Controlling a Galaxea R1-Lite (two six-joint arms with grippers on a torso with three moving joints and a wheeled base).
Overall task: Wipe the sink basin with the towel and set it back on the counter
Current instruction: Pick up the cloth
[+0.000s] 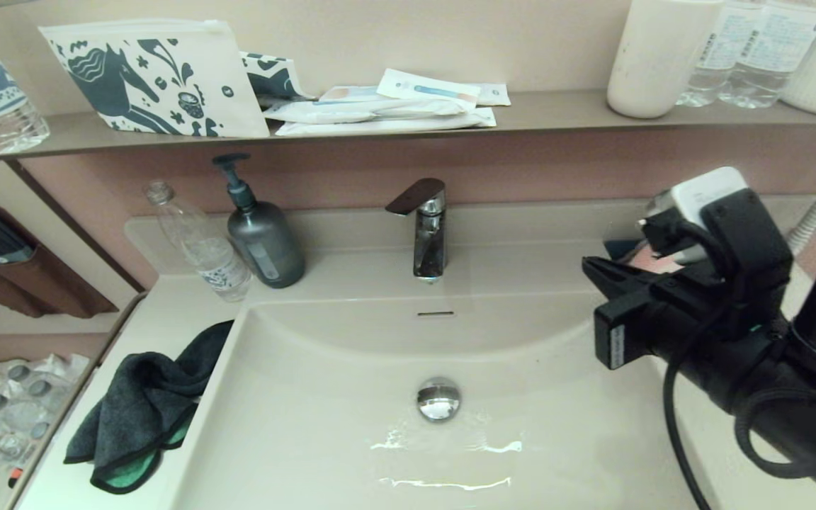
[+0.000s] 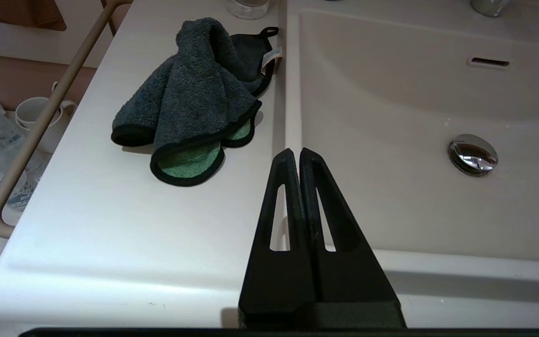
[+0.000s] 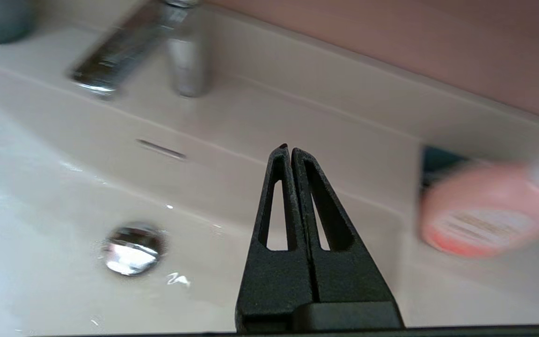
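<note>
The towel – soft, light, bunched at lower left on the counter – should pinch easily at its raised fold; both the left gripper and right gripper are clenched empty.

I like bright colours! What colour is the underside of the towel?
Bright green under the dark grey towel, edged in black. The left wrist view shows it best.
</note>
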